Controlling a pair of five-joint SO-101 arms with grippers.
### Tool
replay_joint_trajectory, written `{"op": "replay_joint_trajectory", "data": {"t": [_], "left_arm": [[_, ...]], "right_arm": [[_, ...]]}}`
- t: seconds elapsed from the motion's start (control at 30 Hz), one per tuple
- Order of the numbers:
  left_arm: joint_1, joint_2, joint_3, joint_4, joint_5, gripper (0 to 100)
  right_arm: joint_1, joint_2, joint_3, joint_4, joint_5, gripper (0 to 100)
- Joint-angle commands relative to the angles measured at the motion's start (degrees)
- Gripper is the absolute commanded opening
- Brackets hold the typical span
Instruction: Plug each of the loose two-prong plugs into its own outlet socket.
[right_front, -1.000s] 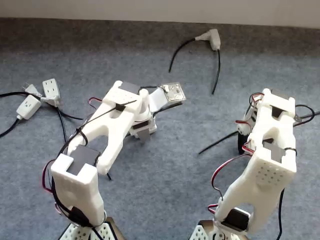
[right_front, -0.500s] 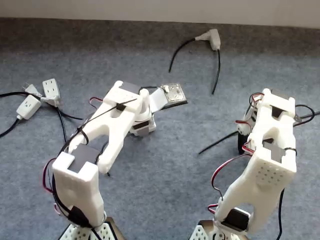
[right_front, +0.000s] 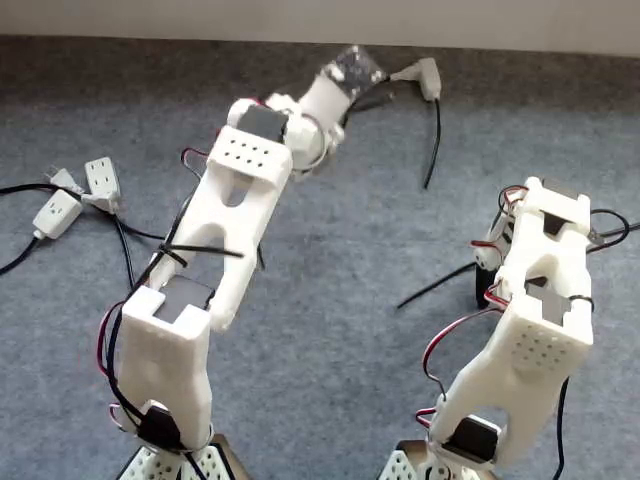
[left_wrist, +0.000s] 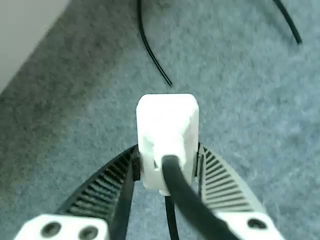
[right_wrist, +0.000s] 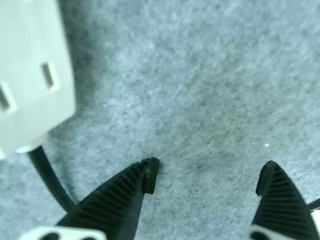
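Carpet's (right_front: 330, 300) far edge by wall (right_front: 300, 15): left gripper (left_wrist: 166, 160) clamps plug (left_wrist: 167, 120)

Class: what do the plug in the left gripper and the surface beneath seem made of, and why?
Plug: probably moulded plastic; smooth white faces, rounded edges, slight sheen.
Surface: likely short-pile carpet or felt; grey, fuzzy, matte fibres.

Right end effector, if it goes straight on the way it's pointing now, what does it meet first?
Probably the bare carpet. The right end effector is open, with only carpet straight ahead; the white outlet socket lies off to one side, though depth is unclear.
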Motion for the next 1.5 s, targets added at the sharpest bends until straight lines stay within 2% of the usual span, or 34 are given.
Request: {"op": "replay_joint_trajectory", "data": {"t": [0.0,0.17,0.37,0.47,0.57,0.77,0.93,1.0,1.1,1.27,1.47], "left_arm": [[0.48,-0.66,-6.37,-5.01,3.96,3],[-0.92,5.05,-6.64,-22.15,10.11,3],[-0.04,16.57,-11.12,-43.52,10.9,3],[-0.04,24.04,-19.74,-47.03,10.9,3],[-0.04,32.04,-29.05,-43.52,10.9,5],[-1.71,43.38,-44.18,-28.4,11.16,15],[-1.89,44.35,-53.76,-8.09,10.99,22],[-1.89,44.18,-57.89,-2.73,11.16,24],[-2.33,44.18,-62.64,0.35,11.16,26],[-3.3,42.68,-62.37,0.09,11.25,26],[-8.48,35.47,-62.29,2.9,11.25,26]], "right_arm": [[-2.15,0.4,0.75,-2.15,-0.18,33.6],[-2.24,0.4,0.75,-2.15,-0.18,33.6],[-2.24,0.4,0.75,-2.15,-0.18,33.6],[-2.24,0.4,0.75,-2.15,-0.18,33.6],[-2.24,0.48,0.75,-2.24,-0.18,33.6],[-2.07,0.48,0.75,-2.24,-0.18,33.6],[-2.07,0.48,0.75,-2.24,-0.18,33.6],[-2.15,0.48,0.75,-2.24,-0.18,33.6],[-2.15,0.48,0.75,-2.24,-0.18,33.6],[-2.15,0.48,0.75,-2.24,-0.18,33.6],[-2.15,0.48,0.75,-2.24,-0.18,33.6]]}}
